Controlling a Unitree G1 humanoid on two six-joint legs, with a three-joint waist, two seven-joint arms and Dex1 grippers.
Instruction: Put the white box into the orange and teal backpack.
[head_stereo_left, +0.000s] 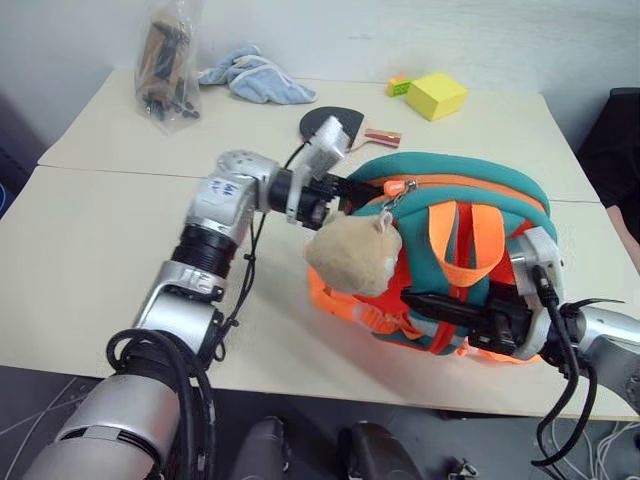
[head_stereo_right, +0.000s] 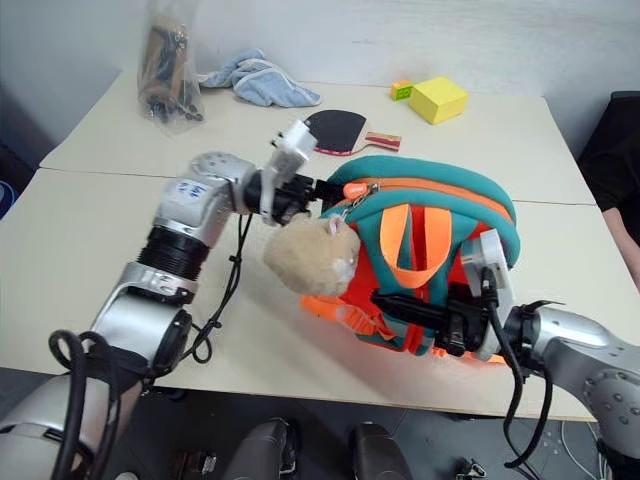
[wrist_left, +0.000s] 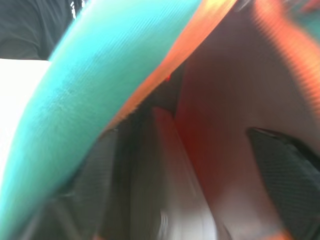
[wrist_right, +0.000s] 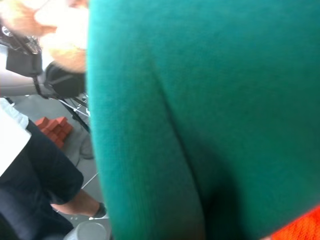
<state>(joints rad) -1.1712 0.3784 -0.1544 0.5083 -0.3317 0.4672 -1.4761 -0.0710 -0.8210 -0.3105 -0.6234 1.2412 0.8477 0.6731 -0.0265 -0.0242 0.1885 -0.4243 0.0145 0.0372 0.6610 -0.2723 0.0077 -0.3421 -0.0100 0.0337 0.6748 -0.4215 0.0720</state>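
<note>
At the middle of the tabletop (head_stereo_left: 90, 250) lies the orange and teal backpack (head_stereo_left: 450, 190), its tan plush animal (head_stereo_left: 352, 252) hanging at its nine o'clock side. My left claw (head_stereo_left: 335, 190) is pushed into the zipper mouth at ten o'clock; its jaws stand wide open. Through my left wrist I see the dim interior and a pale flat shape that may be the white box (wrist_left: 165, 190), apparently inside already. My right claw (head_stereo_left: 440, 305), clenched on the backpack's near side at five o'clock, steadies it. Next I judge I must withdraw the left arm without dragging anything out. Beyond, at twelve o'clock, lie a paddle (head_stereo_left: 335, 125) and a yellow block (head_stereo_left: 436, 95).
</note>
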